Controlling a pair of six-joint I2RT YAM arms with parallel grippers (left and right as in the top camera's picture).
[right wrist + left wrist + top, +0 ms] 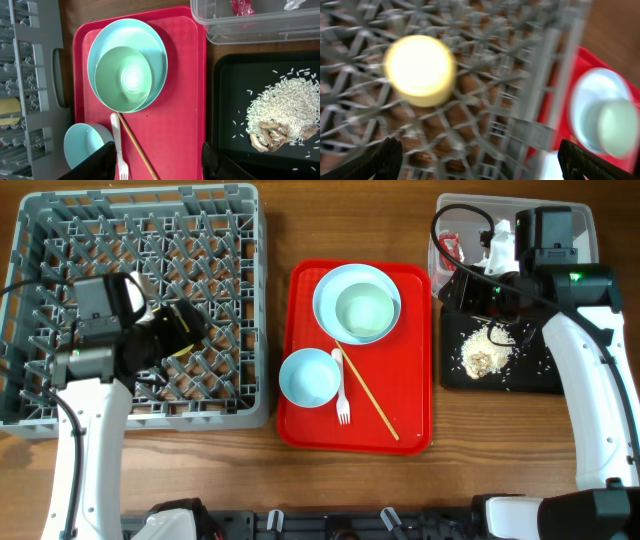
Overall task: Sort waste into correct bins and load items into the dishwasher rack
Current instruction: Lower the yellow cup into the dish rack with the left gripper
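The grey-blue dishwasher rack (140, 300) is at the left. A yellow cup (420, 70) stands in it. My left gripper (185, 330) hovers over the rack, open and empty (480, 160); its view is blurred. On the red tray lie a round pale plate (330, 290) with a green bowl (365, 310) in it, a small bowl (309, 376), a white fork (341, 390) and a wooden stick (370, 395). The red wrapper (452, 248) and white napkin (497, 248) lie in the clear tub (450, 210). Rice scraps (487, 352) lie in the black tray (530, 375). My right gripper (470, 292) is open and empty (160, 165).
The red tray (410, 360) sits mid-table between the rack and the bins. In the right wrist view the rack's wall (30, 75) borders the red tray (185, 100) at the left, and the black tray (230, 100) at the right. Bare wood runs along the front.
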